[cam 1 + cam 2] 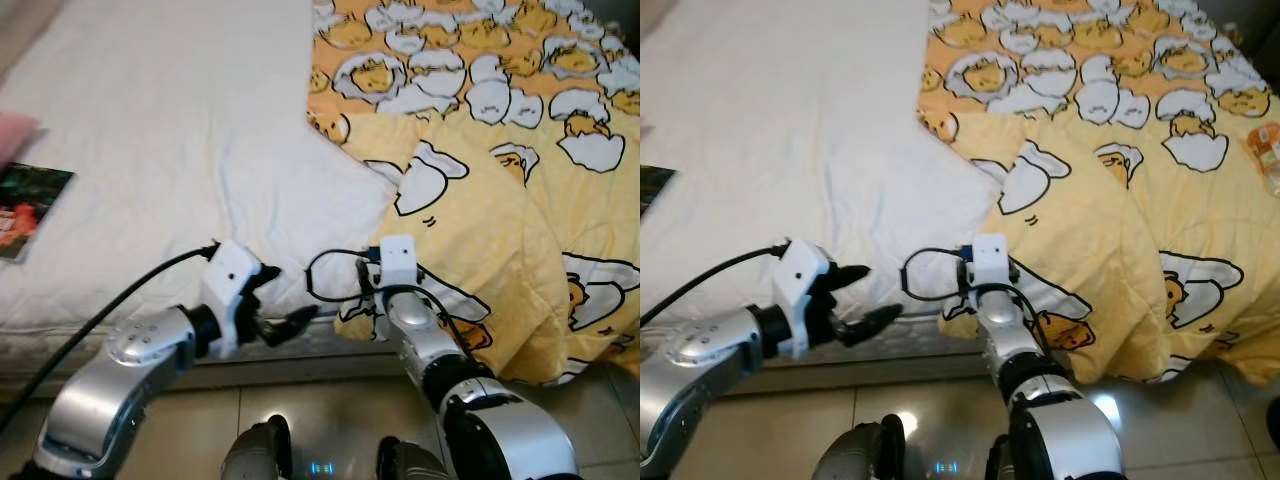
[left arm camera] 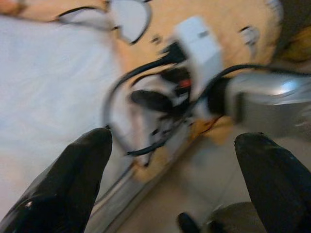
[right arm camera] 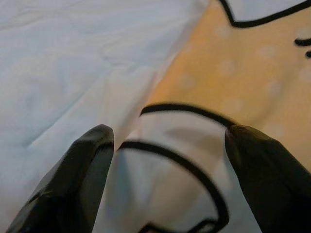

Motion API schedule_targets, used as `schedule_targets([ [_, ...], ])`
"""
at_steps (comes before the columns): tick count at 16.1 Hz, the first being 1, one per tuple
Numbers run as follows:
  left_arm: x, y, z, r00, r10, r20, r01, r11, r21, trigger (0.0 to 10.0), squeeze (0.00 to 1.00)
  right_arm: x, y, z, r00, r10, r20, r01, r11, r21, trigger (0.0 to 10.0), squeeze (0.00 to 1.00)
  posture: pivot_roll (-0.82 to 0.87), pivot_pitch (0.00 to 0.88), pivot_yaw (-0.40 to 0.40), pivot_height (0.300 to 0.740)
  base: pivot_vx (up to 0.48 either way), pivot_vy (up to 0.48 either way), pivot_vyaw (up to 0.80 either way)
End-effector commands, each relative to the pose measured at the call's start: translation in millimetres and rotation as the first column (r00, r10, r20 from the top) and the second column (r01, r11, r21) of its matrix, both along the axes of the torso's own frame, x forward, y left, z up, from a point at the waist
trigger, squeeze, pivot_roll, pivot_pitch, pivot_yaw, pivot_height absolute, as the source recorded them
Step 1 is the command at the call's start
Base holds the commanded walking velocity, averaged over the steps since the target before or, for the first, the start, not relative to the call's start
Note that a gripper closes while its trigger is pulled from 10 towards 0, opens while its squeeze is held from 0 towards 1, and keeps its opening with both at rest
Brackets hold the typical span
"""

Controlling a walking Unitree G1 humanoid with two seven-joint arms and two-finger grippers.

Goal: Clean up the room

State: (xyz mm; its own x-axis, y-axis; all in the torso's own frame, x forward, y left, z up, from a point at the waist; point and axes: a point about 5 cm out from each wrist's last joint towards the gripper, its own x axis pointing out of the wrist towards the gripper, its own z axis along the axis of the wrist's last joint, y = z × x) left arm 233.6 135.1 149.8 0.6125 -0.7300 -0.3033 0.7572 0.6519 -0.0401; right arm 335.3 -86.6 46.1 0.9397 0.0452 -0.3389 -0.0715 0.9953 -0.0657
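Observation:
A yellow quilt (image 1: 500,200) printed with egg cartoons covers the right half of the bed, and its lower left corner hangs over the front edge. My right gripper (image 3: 170,145) is open at that corner, its fingers (image 3: 87,165) apart on either side of the quilt's edge where it meets the white sheet (image 1: 170,150). Just to the left, my left gripper (image 1: 288,298) is open at the mattress's front edge and points toward the right wrist. A book (image 1: 25,205) with a dark cover lies on the sheet at the far left.
A pink item (image 1: 15,135) lies just beyond the book at the left edge. A small snack packet (image 1: 1265,150) rests on the quilt at the far right. Glossy tiled floor (image 1: 320,400) runs along the front of the bed under my arms.

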Motion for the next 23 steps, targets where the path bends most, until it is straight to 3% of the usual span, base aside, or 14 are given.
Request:
schedule_targets([
  [1,-5.8,-3.2,0.6,1.0,-0.017,-0.009,0.017,1.0,0.0,10.0,0.0,0.3,1.3,0.3,1.0,-0.006,-0.001,0.006,1.0,-0.016,10.0,0.0,0.11,0.23,0.034,0.74,0.0,0.0,0.0],
  [4,-8.0,-2.6,0.3,1.0,-0.013,-0.013,0.013,1.0,0.007,10.0,0.0,0.0,1.2,0.2,1.0,-0.008,0.008,0.008,1.0,0.006,10.0,0.0,0.11,0.245,0.034,0.74,0.0,0.0,0.0],
  [6,-9.8,-3.5,2.0,1.0,-0.012,-0.018,0.012,1.0,0.005,10.0,0.0,-3.7,3.1,-6.5,0.999,0.012,-0.043,-0.01,0.998,0.055,10.0,0.0,0.12,0.249,0.035,0.74,0.0,0.0,0.0],
  [7,-11.3,-4.1,0.7,1.0,-0.017,-0.025,0.017,1.0,0.013,10.0,0.0,-9.5,4.7,-16.4,0.991,0.022,-0.129,-0.01,0.995,0.097,0.0,0.0,0.12,0.249,0.036,0.74,0.0,0.0,0.0],
  [9,-12.0,-4.4,-0.4,0.999,-0.018,-0.026,0.019,1.0,0.022,10.0,0.0,-16.5,7.7,-25.1,0.982,0.057,-0.178,-0.037,0.993,0.111,0.0,0.0,0.11,0.251,0.034,0.74,0.0,0.0,0.0],
  [14,-12.6,-4.9,-2.2,0.999,-0.018,-0.027,0.019,0.999,0.034,10.0,0.0,-20.9,21.5,-25.2,0.978,0.155,-0.142,-0.147,0.987,0.067,0.0,0.0,0.11,0.24,0.031,0.74,0.0,0.0,0.0],
  [23,-14.5,-4.8,-4.5,0.999,-0.021,-0.029,0.022,0.998,0.053,10.0,0.0,-21.4,28.1,-24.7,0.968,0.196,-0.154,-0.184,0.979,0.084,0.0,0.0,0.12,0.246,0.029,0.74,0.0,0.0,0.0],
])
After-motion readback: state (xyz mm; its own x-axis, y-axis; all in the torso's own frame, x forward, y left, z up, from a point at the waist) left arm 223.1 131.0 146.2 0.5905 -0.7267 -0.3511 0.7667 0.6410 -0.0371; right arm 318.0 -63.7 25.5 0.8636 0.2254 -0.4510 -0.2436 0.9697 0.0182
